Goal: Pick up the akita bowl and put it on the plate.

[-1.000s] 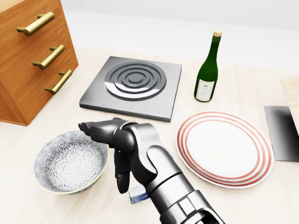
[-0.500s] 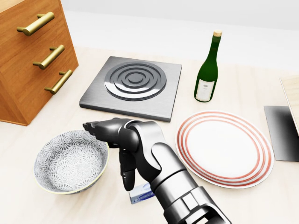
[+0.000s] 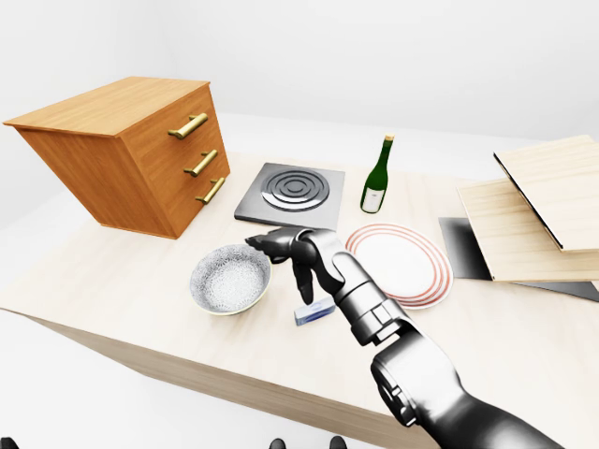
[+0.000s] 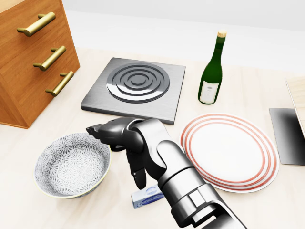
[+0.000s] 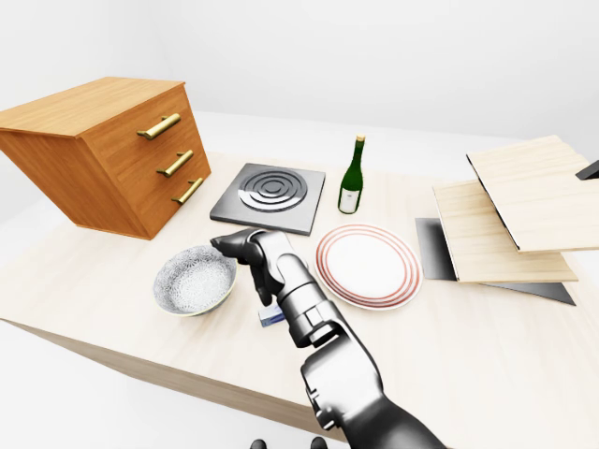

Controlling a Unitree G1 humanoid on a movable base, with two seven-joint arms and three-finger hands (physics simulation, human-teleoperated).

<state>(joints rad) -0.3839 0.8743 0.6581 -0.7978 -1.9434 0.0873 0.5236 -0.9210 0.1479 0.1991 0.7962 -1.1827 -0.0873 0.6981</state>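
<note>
Grey-patterned porcelain, the akita bowl [image 3: 230,279] sat upright on the pale wooden table [image 3: 112,281] in the left-eye view. It lay left of the red-ringed plate [image 3: 400,265] and apart from it, with the right hand [image 3: 290,254] between them.

In the head view the hand was spread wide and held nothing. One finger [image 4: 97,130] reached over the bowl's right rim, and the others [image 4: 138,174] hung outside it, above a small blue-and-white box [image 4: 148,197].

The right-eye view showed the hand close against that rim, though I could not tell whether they touched.

A pinch on the rim alone might let the bowl tip or slip on the way across. The hanging fingers might also knock the box.
</note>
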